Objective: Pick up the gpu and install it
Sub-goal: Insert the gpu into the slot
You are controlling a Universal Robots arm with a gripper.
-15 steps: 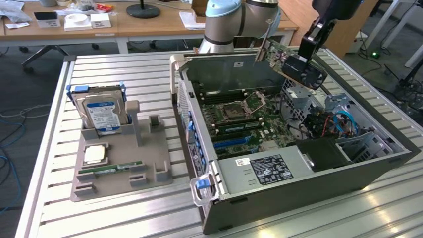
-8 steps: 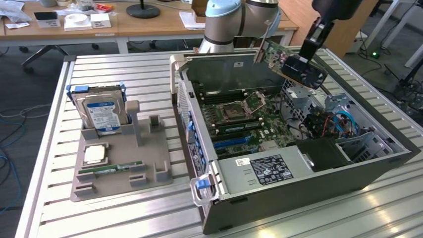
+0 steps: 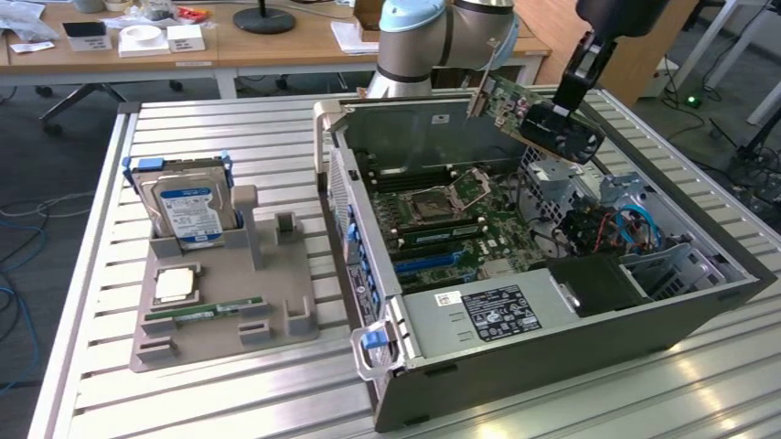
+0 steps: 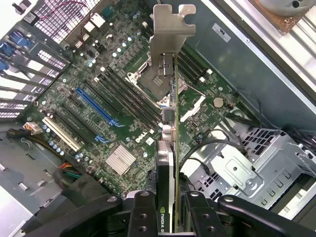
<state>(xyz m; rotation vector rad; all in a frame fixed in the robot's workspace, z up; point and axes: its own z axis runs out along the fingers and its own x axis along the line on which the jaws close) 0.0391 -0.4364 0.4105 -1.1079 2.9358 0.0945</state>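
Jaws of your gripper [image 4: 170, 219] are clamping the gpu [image 3: 513, 105] by its broad faces, and you are holding it tilted in the air above the open computer case [image 3: 550, 361]. Its silver bracket [image 4: 169, 34] is hanging over the motherboard [image 4: 98, 94], beside the CPU socket [image 4: 140, 79] and well apart from the blue slot [image 4: 94, 106].
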